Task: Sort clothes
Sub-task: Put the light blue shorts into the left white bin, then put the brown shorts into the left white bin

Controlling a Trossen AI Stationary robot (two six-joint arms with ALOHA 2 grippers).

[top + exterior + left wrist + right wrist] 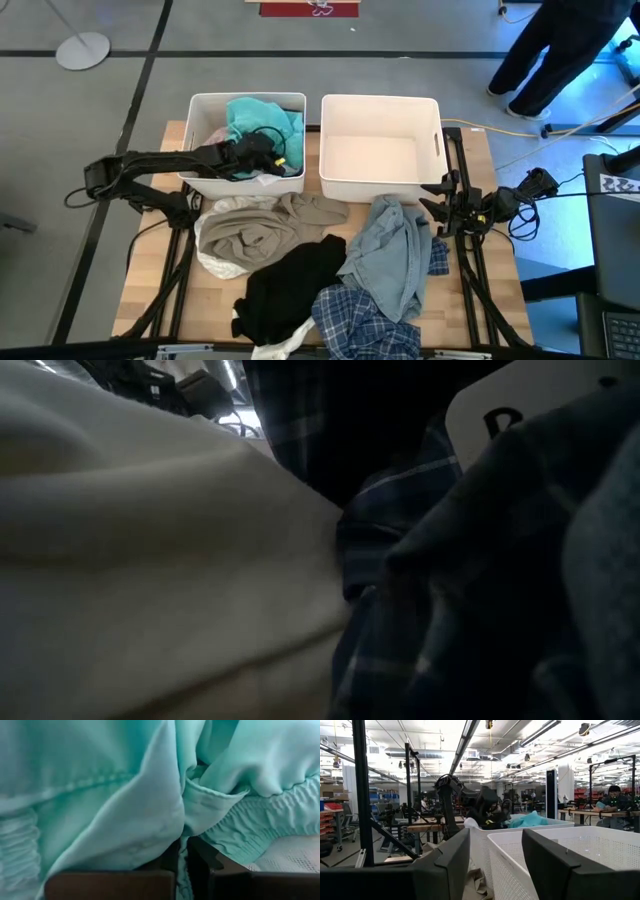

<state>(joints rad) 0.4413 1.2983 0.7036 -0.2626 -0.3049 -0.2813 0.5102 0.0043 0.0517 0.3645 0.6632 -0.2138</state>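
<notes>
1. Pressed almost against the low camera, a beige garment (130,560) and a blue plaid shirt (440,610) fill that view; from above they are part of the unsorted heap on the front half of the table (150,280).
2. That heap holds the beige piece (255,225), a black garment (290,285), a light blue denim shirt (395,250) and the plaid one (360,320), all overlapping one another.
3. Behind the heap stand two white bins side by side: the left bin (200,105) already has a teal garment (262,122) and other pieces in it, and the right bin (380,105) looks bare inside.
4. Reaching over the left bin, the left gripper (262,152) sits low among the clothes there. Its wrist camera shows the fingers drawn together with a fold of the teal garment (150,795) pinched in the narrow slit between them.
5. Over the table's right side, the right gripper (447,205) waits beside the right bin with its fingers (445,865) apart and nothing between them.
6. What matters for the next pick, I'd judge: the heap lies toward the front of the table from both tools. The denim shirt is just beside the right gripper, so that arm is nearer, while the left one is busy at its bin.
</notes>
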